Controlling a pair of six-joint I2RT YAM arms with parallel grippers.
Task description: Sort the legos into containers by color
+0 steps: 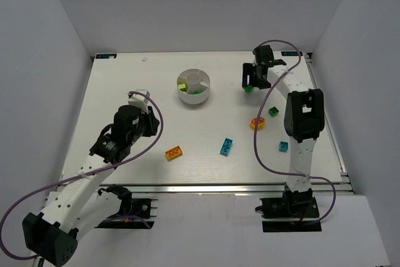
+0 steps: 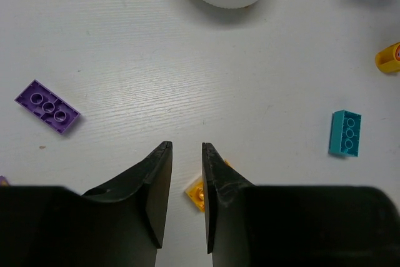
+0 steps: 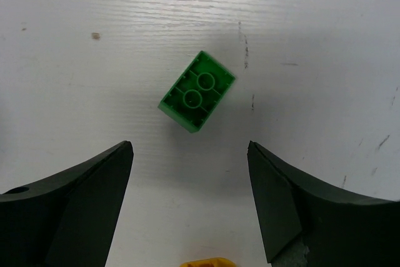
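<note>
Fingers (image 2: 157,182) of the left gripper (image 2: 186,147) stand slightly parted with nothing between them, over the worktop (image 2: 187,79) on the near left of the white divided bowl (image 1: 194,99), with an orange-yellow brick (image 2: 196,193) showing just beneath them and a purple brick (image 2: 47,106) lying apart. Right of the bowl, the right gripper (image 3: 189,149) hangs with fingers spread wide, released, above a green brick (image 3: 197,90) that lies loose on the worktop, touching neither. One lime piece (image 1: 182,84) and one green piece (image 1: 195,91) sit in the bowl's compartments; a cyan brick (image 1: 226,146), a round yellow-and-red piece (image 1: 257,122), a dark green brick (image 1: 274,111) and a blue brick (image 1: 284,146) lie nearer, to its right.
</note>
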